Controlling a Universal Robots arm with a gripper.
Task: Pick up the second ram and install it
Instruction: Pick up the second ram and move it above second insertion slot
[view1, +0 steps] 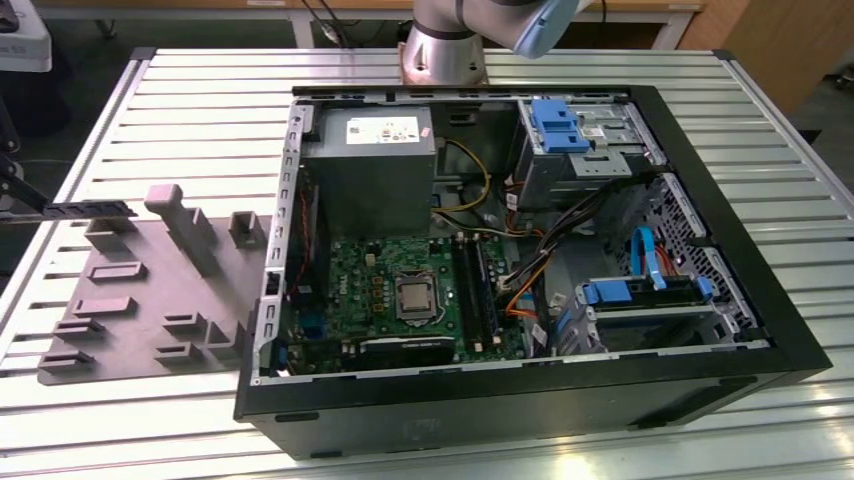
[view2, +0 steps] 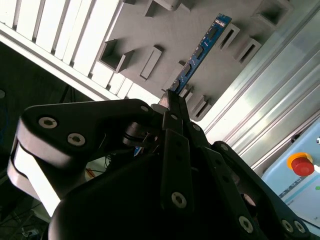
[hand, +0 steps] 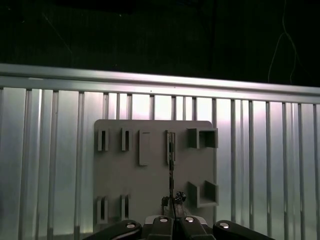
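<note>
Here the second ram (view2: 197, 55) sticks out from clamped jaws.

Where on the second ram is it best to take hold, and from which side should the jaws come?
By one long edge, around the middle, coming in from above, jaws flat on the two broad faces. The second ram is thin and long, so this likely leaves its short ends and lower long edge free. The gripper holds it so, above the grey tray.
</note>
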